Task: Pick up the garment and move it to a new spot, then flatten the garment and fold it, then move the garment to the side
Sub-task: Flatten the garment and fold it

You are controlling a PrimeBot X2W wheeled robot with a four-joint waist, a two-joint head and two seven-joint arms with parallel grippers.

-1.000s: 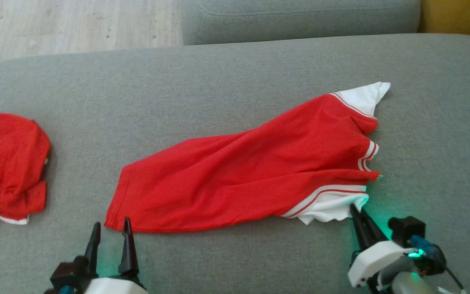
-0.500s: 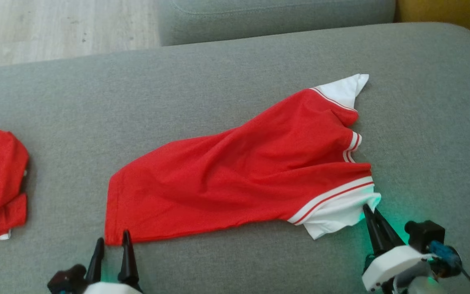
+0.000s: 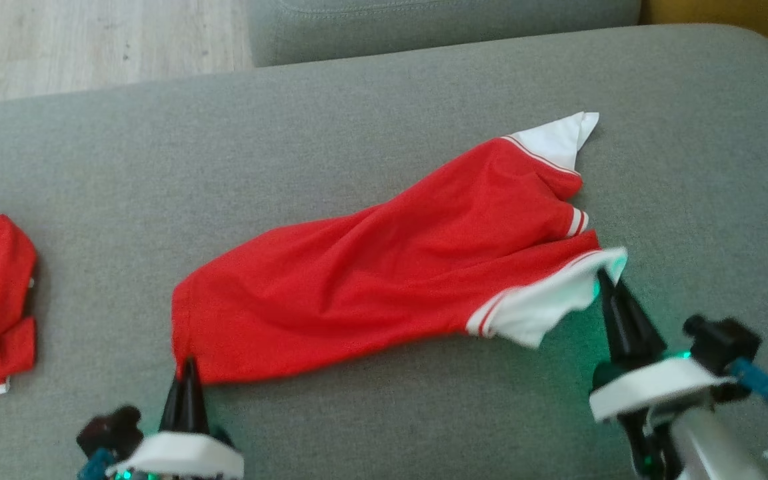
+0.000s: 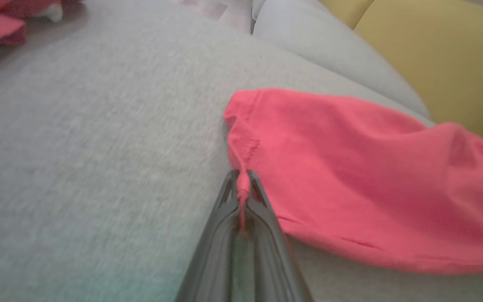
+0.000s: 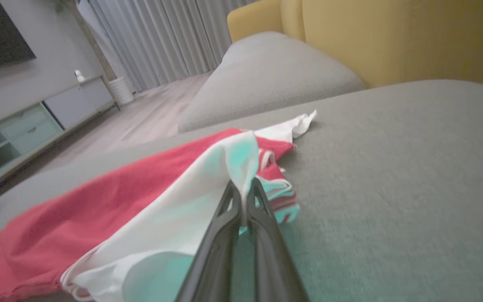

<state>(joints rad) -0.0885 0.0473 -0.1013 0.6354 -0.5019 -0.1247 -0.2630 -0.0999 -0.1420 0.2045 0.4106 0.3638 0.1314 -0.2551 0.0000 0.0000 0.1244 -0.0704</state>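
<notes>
- While gripping the garment point(image 3: 391, 280), clamped left pincer point(image 3: 189, 365) on hem corner, right pincer point(image 3: 605, 277) on white edge.
- Lay lengthwise, hem pointing left, white-trimmed end right.

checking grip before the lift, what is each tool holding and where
Both hold the red garment: left tool pinches its red hem corner, right tool its white edge.

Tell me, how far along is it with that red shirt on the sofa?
Early, I'd say. Done: both grips are made, the left jaws shut on a hem corner of the red shirt, the right jaws shut on its white sleeve. In hand: the sleeve end is lifted off the sofa. Left: the shirt is creased and unfolded, so flattening, folding and setting aside remain.
</notes>
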